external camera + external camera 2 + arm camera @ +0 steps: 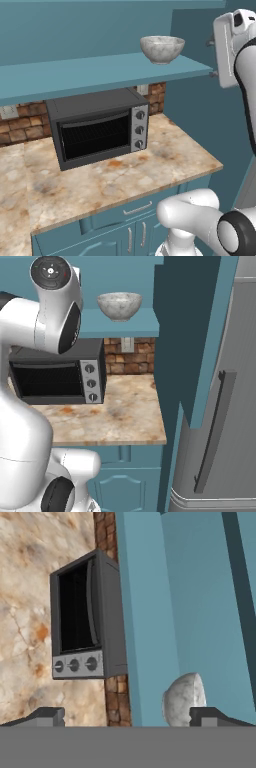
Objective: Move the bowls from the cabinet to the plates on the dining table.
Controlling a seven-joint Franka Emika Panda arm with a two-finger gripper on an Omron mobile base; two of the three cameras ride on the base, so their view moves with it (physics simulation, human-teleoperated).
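Observation:
A grey-white marbled bowl [162, 48] stands upright near the right end of the teal shelf [95, 74] of the cabinet; it also shows in the right base view [119, 305]. In the rolled hand view the bowl [184, 699] sits low, just left of the right fingertip [216, 716]. My gripper [213, 59] hangs level with the shelf's right end, a short way right of the bowl and apart from it. It is open [130, 717], with nothing between the fingers. The plates and the dining table are out of view.
A dark toaster oven [99, 126] stands on the marbled counter [150, 172] under the shelf, against a brick backsplash [131, 361]. A teal cabinet side panel [197, 331] and a grey fridge with a long handle [215, 431] rise to the right.

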